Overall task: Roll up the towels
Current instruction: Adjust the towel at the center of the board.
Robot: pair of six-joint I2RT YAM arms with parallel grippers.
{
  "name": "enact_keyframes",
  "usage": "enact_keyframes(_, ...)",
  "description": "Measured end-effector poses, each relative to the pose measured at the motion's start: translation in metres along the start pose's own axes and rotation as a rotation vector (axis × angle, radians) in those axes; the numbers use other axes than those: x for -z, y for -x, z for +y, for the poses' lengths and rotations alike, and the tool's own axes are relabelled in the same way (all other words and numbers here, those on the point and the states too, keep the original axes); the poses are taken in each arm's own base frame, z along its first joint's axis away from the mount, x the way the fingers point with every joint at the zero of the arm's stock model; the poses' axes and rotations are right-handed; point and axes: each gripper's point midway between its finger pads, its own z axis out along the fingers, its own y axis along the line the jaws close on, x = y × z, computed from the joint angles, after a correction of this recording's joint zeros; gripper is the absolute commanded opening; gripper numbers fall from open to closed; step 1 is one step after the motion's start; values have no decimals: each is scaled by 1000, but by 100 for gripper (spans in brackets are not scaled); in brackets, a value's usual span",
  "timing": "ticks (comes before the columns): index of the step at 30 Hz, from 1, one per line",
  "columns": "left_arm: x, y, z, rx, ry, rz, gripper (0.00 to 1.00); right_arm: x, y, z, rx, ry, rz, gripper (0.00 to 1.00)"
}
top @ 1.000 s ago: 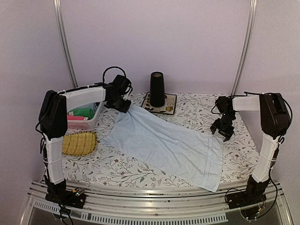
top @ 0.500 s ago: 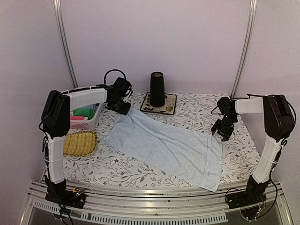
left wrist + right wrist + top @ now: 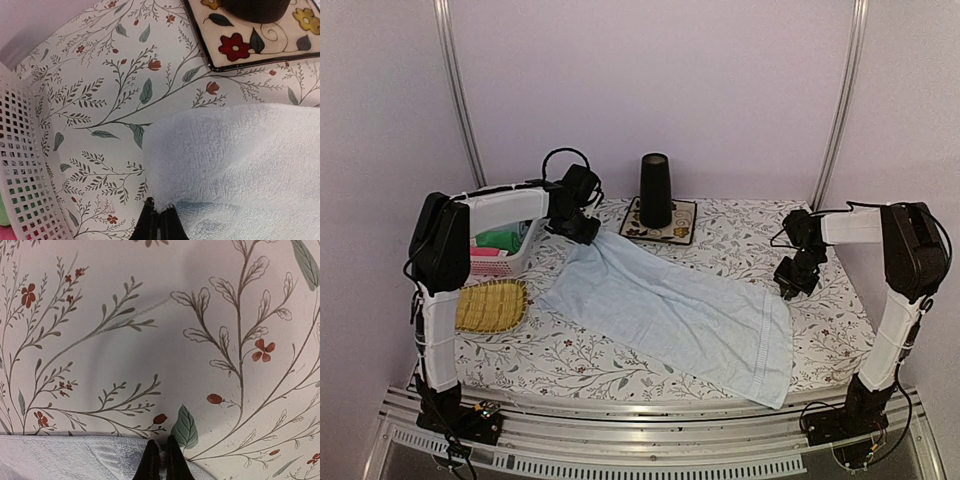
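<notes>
A light blue towel (image 3: 670, 310) lies spread out on a slant across the flowered tablecloth, from far left to near right. My left gripper (image 3: 585, 232) is shut on its far left corner; in the left wrist view the fingertips (image 3: 160, 212) pinch the terry edge of the towel (image 3: 240, 165), which is lifted slightly there. My right gripper (image 3: 790, 285) sits low at the towel's far right corner. In the right wrist view its fingers (image 3: 161, 447) are closed together with the edge of the towel (image 3: 75, 460) between them.
A white lattice basket (image 3: 510, 255) holding green and pink items stands at the far left, also seen in the left wrist view as the basket (image 3: 25, 165). A yellow straw tray (image 3: 490, 305) lies before it. A black cup (image 3: 655, 190) stands on a flowered mat (image 3: 675, 232) at the back.
My right gripper has gone from open to shut on the towel's far right corner, shifting slightly toward the cloth. The left gripper keeps its hold and has barely moved.
</notes>
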Motion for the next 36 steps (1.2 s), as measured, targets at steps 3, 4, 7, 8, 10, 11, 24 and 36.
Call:
enact_keyframes(3, 0, 0, 0, 0, 0, 0, 2, 0, 2, -2, -3, -11, -11, 2)
enact_keyframes(4, 0, 0, 0, 0, 0, 1, 2, 1, 3, -2, -3, -16, -16, 2)
enact_keyframes(7, -1, 2, 0, 0, 1, 0, 2, 9, 12, -3, -5, -47, -37, 2)
enact_keyframes(8, -1, 4, 0, 1, 1, -3, 3, 15, 19, 0, -6, -50, -52, 2)
enact_keyframes(10, -2, 11, 0, 6, 2, -10, 11, 31, 46, 11, -20, -38, -111, 2)
enact_keyframes(11, -3, 16, -1, 10, 0, -18, 26, 41, 63, 16, -31, -25, -146, 2)
enact_keyframes(24, -7, 3, -34, -3, -98, 37, 94, 89, 202, -34, -164, -110, -371, 53)
enact_keyframes(36, 61, -52, -36, 38, -224, 89, 84, 107, 42, 76, 363, 54, -263, 58)
